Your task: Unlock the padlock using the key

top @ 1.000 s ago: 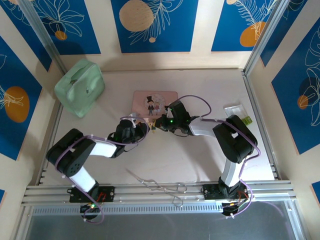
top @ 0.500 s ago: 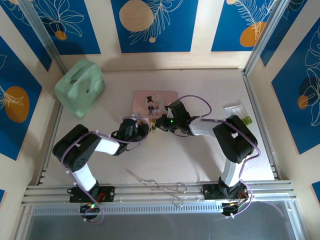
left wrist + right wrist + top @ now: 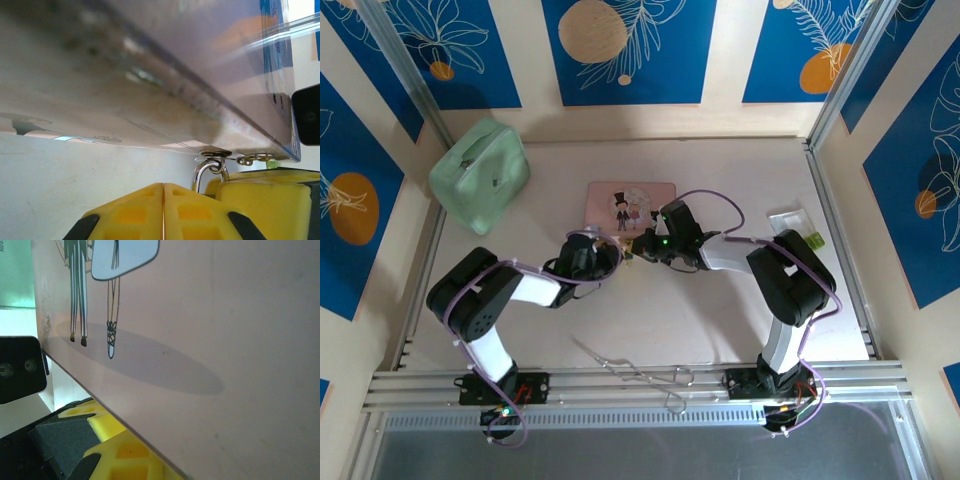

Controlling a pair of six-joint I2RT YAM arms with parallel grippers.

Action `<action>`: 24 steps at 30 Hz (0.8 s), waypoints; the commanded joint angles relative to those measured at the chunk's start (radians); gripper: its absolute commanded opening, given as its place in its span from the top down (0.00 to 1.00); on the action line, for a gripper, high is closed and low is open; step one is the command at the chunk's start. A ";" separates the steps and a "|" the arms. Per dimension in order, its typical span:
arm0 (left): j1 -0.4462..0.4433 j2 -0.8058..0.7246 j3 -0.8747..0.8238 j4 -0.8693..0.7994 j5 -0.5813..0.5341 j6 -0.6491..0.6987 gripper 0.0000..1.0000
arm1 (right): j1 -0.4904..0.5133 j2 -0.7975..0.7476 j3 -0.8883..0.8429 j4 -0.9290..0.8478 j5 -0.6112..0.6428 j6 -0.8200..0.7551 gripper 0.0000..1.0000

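Padlock (image 3: pixel 197 177) just right of closed left jaws.

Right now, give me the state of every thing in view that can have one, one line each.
pink box, lid down.
padlock, shackle hooked through the pink box's ring; locked or not, cannot tell.
left hand, shut, fingers pressed together beside the shackle.
right hand, shut, by the pink box's near edge.
forceps, lying free, untouched.
green pouch, appears closed.
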 commanded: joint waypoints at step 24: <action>0.014 0.010 0.064 -0.079 0.039 -0.012 0.88 | 0.001 0.000 -0.034 -0.109 -0.126 0.043 1.00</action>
